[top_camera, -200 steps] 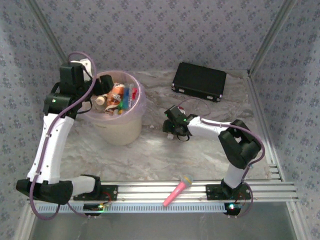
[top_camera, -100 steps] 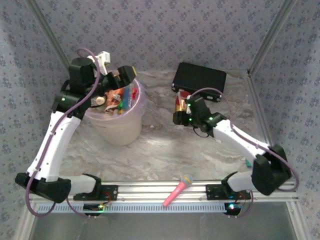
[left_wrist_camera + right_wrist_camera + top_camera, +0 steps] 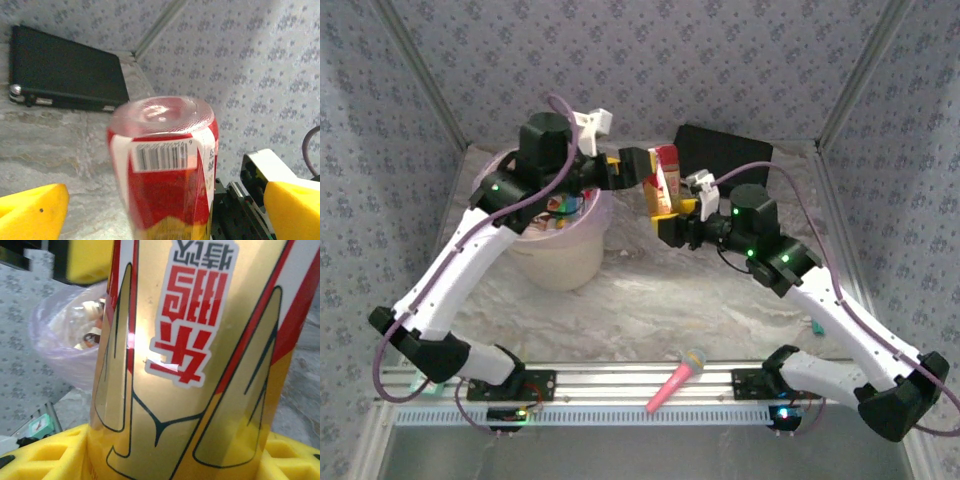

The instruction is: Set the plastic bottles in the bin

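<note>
A plastic bottle [image 3: 665,180] with a red, white and gold label hangs in the air between the bin [image 3: 555,262] and the black case. My right gripper [image 3: 676,226] is shut on its lower part; in the right wrist view the bottle [image 3: 190,365] rises from the yellow pads [image 3: 45,455]. My left gripper [image 3: 632,166] reaches over from the bin side, open. In the left wrist view the bottle's [image 3: 165,165] clear end stands between the wide-apart yellow pads [image 3: 30,210], touching neither. Several bottles [image 3: 560,208] lie inside the pale-pink bin [image 3: 65,340].
A flat black case [image 3: 740,160] lies at the back right, also seen behind the bottle as the case [image 3: 65,70] in the left wrist view. A pink toy microphone [image 3: 675,380] rests on the front rail. Patterned walls close in the marbled tabletop.
The right arm lifted the bottle off the table and carried it up toward the bin. The left gripper opened wide and swung right from over the bin to flank the bottle.
</note>
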Controlling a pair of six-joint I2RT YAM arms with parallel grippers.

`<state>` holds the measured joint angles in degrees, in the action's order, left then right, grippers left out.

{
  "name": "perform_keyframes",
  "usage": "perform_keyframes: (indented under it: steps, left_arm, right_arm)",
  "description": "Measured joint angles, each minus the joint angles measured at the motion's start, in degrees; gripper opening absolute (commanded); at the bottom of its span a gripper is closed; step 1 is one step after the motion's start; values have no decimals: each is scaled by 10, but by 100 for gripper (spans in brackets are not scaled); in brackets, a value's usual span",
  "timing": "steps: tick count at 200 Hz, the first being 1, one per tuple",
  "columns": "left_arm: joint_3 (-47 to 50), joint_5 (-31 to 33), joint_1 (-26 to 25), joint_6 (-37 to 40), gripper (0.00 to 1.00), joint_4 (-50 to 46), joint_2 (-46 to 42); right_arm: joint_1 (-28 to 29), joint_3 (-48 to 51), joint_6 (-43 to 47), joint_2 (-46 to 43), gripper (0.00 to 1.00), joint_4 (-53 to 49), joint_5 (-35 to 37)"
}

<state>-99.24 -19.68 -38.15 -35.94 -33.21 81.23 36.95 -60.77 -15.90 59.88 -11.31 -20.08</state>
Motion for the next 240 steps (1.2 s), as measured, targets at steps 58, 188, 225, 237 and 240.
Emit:
perform_keyframes:
  steps: [58,188,225,237,240]
  left_arm:
    - [0,23,-27,-1,82,3,17]
    - [-20,38,-24,7,55,-4,35]
    - [-107,26,46,52,49,-82,61]
    - [-163,26,92,78,46,-127,72]
    - [-177,26,103,85,44,-137,75]
  right_arm:
    - [23,-7,1,7,52,32,-6]
    - [35,-33,16,34,93,32,-3]
    - [24,-43,23,23,94,-3,7]
    - [14,-43,27,12,93,-27,15]
    - [12,-44,28,10,93,-34,17]
